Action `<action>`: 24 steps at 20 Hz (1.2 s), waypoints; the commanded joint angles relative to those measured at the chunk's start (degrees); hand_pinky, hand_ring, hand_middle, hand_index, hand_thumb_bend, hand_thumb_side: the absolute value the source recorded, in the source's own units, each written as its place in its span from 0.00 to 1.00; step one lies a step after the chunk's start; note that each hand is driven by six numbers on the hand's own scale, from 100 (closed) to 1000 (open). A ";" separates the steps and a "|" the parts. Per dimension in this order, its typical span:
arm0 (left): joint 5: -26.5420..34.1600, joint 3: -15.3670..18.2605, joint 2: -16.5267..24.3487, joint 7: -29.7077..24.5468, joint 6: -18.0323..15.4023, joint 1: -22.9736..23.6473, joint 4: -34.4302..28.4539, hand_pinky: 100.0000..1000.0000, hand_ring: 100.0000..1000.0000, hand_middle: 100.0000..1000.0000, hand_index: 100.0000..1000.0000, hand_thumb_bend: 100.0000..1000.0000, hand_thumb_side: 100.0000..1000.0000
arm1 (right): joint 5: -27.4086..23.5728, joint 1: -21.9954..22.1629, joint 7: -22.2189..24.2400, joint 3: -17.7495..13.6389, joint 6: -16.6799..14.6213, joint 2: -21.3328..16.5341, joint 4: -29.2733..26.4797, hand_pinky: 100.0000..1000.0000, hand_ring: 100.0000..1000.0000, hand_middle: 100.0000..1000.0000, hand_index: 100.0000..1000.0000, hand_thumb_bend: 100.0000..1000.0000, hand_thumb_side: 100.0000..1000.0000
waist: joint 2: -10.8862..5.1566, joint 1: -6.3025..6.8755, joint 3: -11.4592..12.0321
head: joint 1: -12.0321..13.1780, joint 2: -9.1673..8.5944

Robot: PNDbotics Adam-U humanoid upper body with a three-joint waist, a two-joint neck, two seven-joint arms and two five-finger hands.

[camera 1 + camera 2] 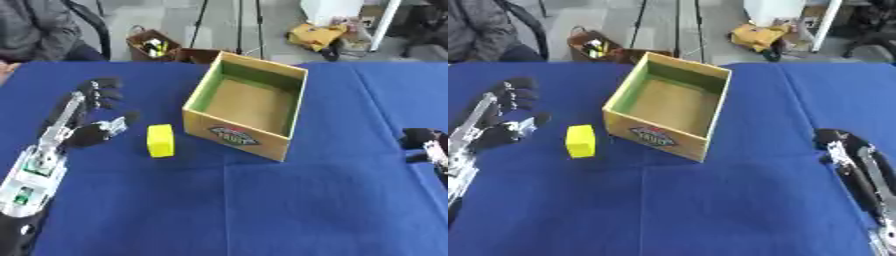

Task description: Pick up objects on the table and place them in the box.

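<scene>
Table (262, 210) in blue cloth carries the open box (248, 107), which sits empty at its middle. Left of the box my left hand (83, 112) hovers with fingers spread wide, holding nothing; my right hand (846, 150) hovers open, well right of it. Just left of the box, between it and my left hand, lies the yellow block (160, 140).

Table (262, 210): carries the box and the block.
Box (248, 106): middle of the table, toward the far edge.
Block (160, 140): just left of the box's near-left corner, apart from it.
Left hand (83, 117): left of the block, near the table's left edge.
Right hand (849, 155): near the table's right edge, well apart from the box.
</scene>
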 commanded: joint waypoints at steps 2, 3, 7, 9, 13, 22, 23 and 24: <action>-0.37 0.08 1.78 -0.18 -0.09 -1.12 -1.29 0.68 0.72 0.73 0.84 0.63 0.34 | -0.43 -0.29 -0.03 -0.45 -0.09 -0.73 -0.42 0.57 0.69 0.63 0.76 0.00 0.98 | -0.90 0.06 -0.07 | 0.10 -0.07; -0.37 0.08 1.78 -0.18 -0.09 -1.12 -1.29 0.68 0.72 0.73 0.84 0.63 0.34 | -0.43 -0.29 -0.03 -0.45 -0.09 -0.73 -0.42 0.57 0.69 0.63 0.76 0.00 0.98 | -0.90 0.06 -0.07 | 0.10 -0.07; -0.38 0.08 1.78 -0.18 -0.09 -1.12 -1.29 0.68 0.72 0.73 0.84 0.63 0.34 | -0.43 -0.29 -0.03 -0.45 -0.09 -0.73 -0.42 0.57 0.69 0.63 0.76 0.00 0.98 | -0.90 0.06 -0.07 | 0.10 -0.07; -0.42 0.01 1.86 -0.22 -0.09 -1.19 -1.32 0.69 0.72 0.74 0.84 0.63 0.35 | -0.42 -0.29 -0.02 -0.44 -0.09 -0.75 -0.42 0.57 0.69 0.63 0.76 0.00 0.98 | -0.92 0.09 -0.10 | 0.13 -0.05; -2.91 -4.04 5.90 -2.71 2.21 -5.24 2.22 0.78 0.75 0.76 0.86 0.66 0.39 | -0.21 -0.34 0.82 0.43 -0.22 -1.46 -0.24 0.57 0.69 0.63 0.76 0.00 0.98 | -1.56 1.35 -1.68 | 1.33 0.57; -10.45 -14.78 13.31 -10.25 9.43 -15.92 7.86 0.78 0.74 0.75 0.86 0.65 0.40 | -0.38 -0.53 0.72 0.19 -0.22 -0.88 -0.27 0.57 0.69 0.63 0.76 0.00 0.98 | -1.12 0.64 -1.64 | 1.22 0.10; -11.33 -14.80 13.18 -11.13 9.75 -16.17 7.66 0.78 0.74 0.75 0.86 0.65 0.40 | -0.38 -0.50 0.69 0.16 -0.22 -0.88 -0.27 0.57 0.69 0.63 0.76 0.00 0.98 | -1.12 0.63 -1.58 | 1.16 0.10; -12.23 -14.59 13.05 -12.03 9.87 -16.29 7.41 0.78 0.74 0.75 0.86 0.65 0.40 | -0.38 -0.48 0.66 0.14 -0.21 -0.88 -0.28 0.57 0.69 0.63 0.76 0.00 0.98 | -1.12 0.61 -1.54 | 1.12 0.10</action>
